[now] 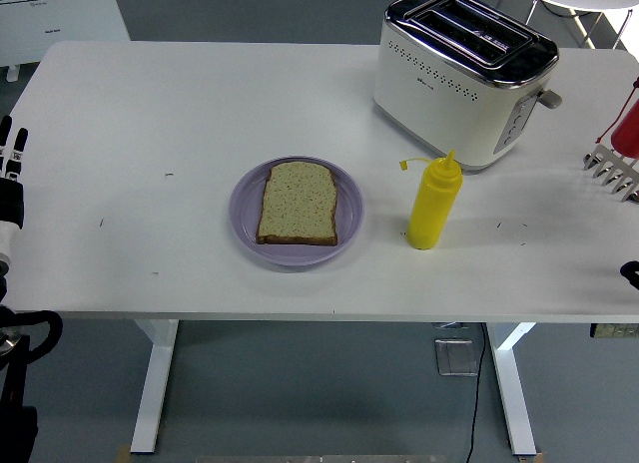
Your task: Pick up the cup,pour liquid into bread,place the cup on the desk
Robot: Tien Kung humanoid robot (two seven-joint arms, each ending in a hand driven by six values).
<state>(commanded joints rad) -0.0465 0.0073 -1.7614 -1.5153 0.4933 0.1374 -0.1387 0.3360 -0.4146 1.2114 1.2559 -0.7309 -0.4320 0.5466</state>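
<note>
One bread slice (298,203) – on purple plate (246,206).

We seem to be in a lab or test room staged as a breakfast setup. A plain white desk (200,104) on metal legs stands on a grey floor (300,403), with a cable (477,393) hanging beneath it. On it sit a toaster (464,74), a plate (297,213) and a yellow squeeze bottle (433,204). A white heater (60,19) stands behind.
</note>
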